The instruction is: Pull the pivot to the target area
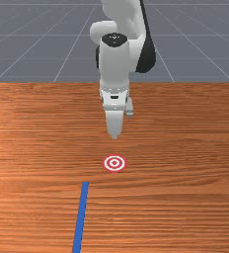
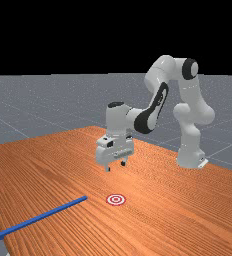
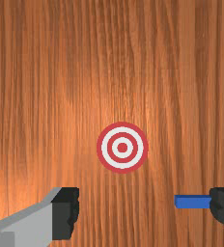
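Jaws hang apart above the worktop (image 1: 175, 212), likely still to reach the blue pivot bar (image 1: 81, 217), whose one end lies near the target (image 1: 114, 163); next, shift over, turn across it and lower.

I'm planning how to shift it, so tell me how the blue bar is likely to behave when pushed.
The blue bar is probably stiff, as it runs straight along its whole length. Its sides look flat and its edges square, so it should slide rather than roll. Being long and thin, it would likely swing round if pushed near one end.
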{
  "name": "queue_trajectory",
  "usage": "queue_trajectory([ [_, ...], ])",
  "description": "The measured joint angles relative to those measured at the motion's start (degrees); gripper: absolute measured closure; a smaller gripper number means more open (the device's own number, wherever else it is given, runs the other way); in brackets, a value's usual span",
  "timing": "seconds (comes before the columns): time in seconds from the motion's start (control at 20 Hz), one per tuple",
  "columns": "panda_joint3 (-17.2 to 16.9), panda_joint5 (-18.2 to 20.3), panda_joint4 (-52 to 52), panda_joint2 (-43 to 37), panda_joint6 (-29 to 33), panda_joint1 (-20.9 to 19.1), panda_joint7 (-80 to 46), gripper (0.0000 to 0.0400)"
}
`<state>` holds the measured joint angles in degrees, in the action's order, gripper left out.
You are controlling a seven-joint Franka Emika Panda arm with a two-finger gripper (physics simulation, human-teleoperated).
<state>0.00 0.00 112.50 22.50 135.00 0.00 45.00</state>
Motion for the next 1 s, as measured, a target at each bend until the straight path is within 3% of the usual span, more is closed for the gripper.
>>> queue_trajectory([
  [0.05,0.0,0.0,7.9,-5.0,2.8,-0.1,0.0,0.0157],
  [0.1,0.0,0.0,10.8,-7.1,3.7,0.0,0.0,0.0252],
  [0.15,0.0,0.0,12.4,-8.1,4.2,0.0,0.0,0.0310],
  [0.25,0.0,0.0,16.3,-10.8,5.5,0.0,0.0,0.0367],
  [0.3,-0.6,-2.8,16.4,-10.8,5.6,0.7,-2.5,0.0380],
  [0.35,0.1,-0.2,16.5,-10.8,5.7,0.0,0.9,0.0388],
  [0.4,-0.1,-0.2,18.9,-11.7,10.7,0.0,0.0,0.0393],
  [0.45,-0.1,-0.2,19.1,-11.7,11.0,0.0,0.0,0.0395],
  [0.5,-1.0,-4.2,16.8,-10.9,6.2,1.0,-3.5,0.0397],
  [0.6,-1.4,-5.9,16.5,-10.7,5.9,1.4,-4.9,0.0399],
  [0.65,-0.3,-1.0,12.3,-8.6,-0.6,0.2,-0.5,0.0399],
  [0.85,-0.5,-1.0,12.1,-7.9,3.5,0.3,-1.8,0.0400],
  [1.0,-0.4,-0.9,6.4,-4.3,1.5,0.3,-1.2,0.0400],
])
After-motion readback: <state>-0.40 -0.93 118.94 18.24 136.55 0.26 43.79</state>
